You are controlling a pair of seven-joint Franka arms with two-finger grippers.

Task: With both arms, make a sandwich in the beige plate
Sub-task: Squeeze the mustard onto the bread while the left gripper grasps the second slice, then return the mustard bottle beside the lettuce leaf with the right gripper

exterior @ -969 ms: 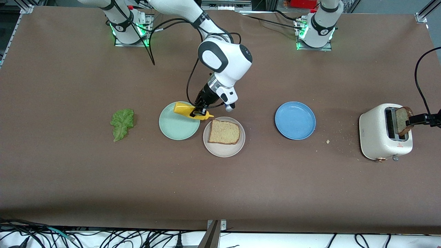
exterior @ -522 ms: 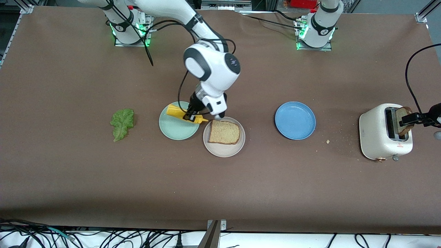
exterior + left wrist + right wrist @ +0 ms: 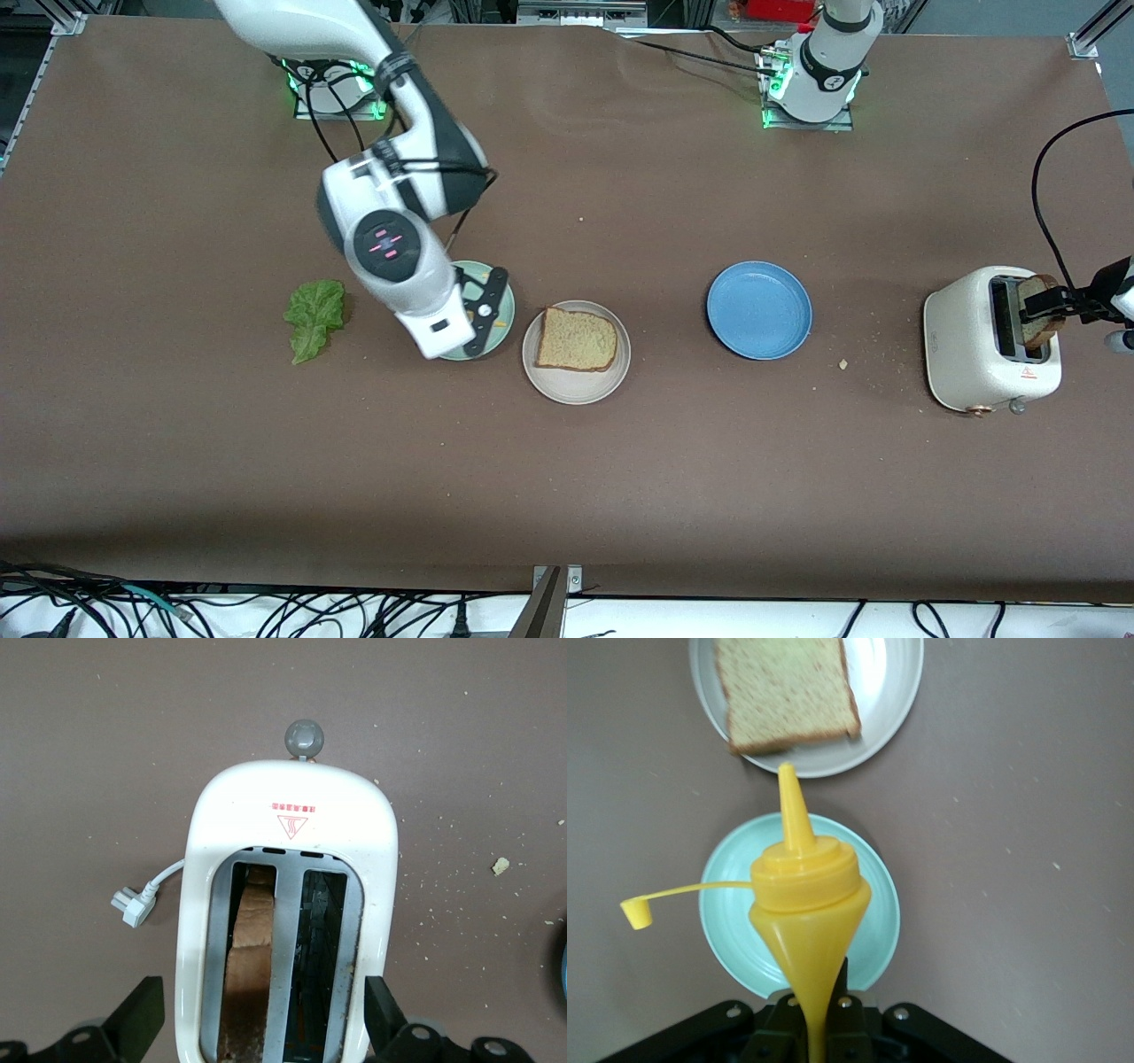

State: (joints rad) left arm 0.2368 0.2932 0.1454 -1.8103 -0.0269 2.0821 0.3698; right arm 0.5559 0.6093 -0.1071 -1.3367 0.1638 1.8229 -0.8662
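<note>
Three plates lie in a row across your desk (image 3: 620,496), and the beige plate (image 3: 576,385) sits in the middle of them with one slice of wholemeal bread (image 3: 577,339) lying flat on it. Take that plate as your landmark. Just beside it, toward the right arm's end, is the mint green plate (image 3: 501,301), mostly covered in the front view by the right arm's wrist. Your right claw (image 3: 808,1014) hangs over that green plate, clamped on a yellow squeeze bottle (image 3: 804,904); the bottle's nozzle points toward the beige plate and its cap (image 3: 634,914) dangles loose on a strap. The lettuce leaf (image 3: 314,317) lies on the desk past the green plate, toward the right arm's end and well apart from the beige plate. Toward the left arm's end you have the blue plate (image 3: 759,309), some crumbs (image 3: 842,363), then a white toaster (image 3: 979,354). A second bread slice (image 3: 244,979) stands in one toaster slot. Your left claw (image 3: 261,1032) is over the toaster with its fingers (image 3: 137,1020) spread wide, one at each side of the slice. The toaster's plug (image 3: 128,906) lies on the desk just beside it.
</note>
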